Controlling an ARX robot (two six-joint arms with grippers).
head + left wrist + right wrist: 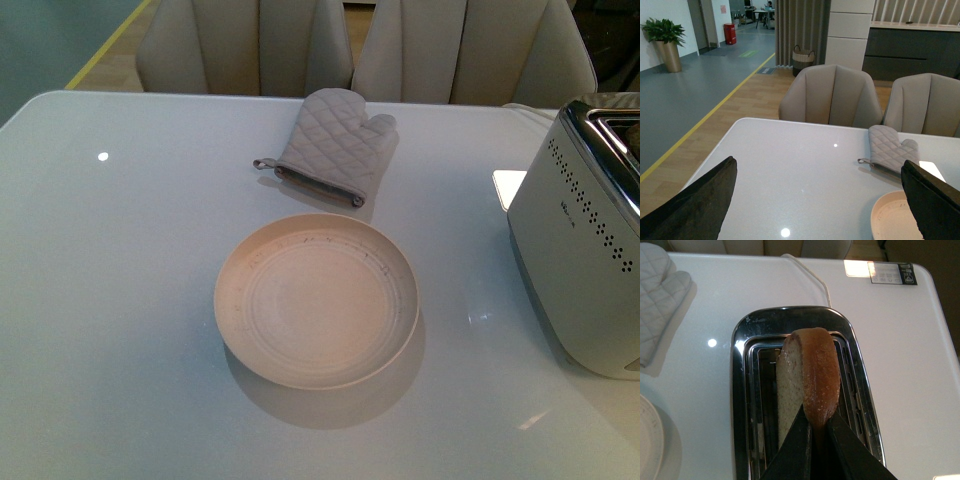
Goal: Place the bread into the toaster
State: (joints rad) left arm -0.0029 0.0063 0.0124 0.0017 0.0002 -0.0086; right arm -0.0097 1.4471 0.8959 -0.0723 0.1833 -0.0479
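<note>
One slice of tan, speckled sandwich bread with a brown crust (807, 385) is pinched on edge in the right tool (817, 424), which is clamped on the crust. It hangs right over the shiny chrome slotted top of the white boxy toaster (742, 390). It runs along the slots but leans a touch, so my call: square it upright over one slot, lower it straight, and release only once it's guided in. The left tool (818, 167) gapes wide, holding nothing, above the pale glossy desk (790, 150). The round cream plate (228, 300) sits bare.
</note>
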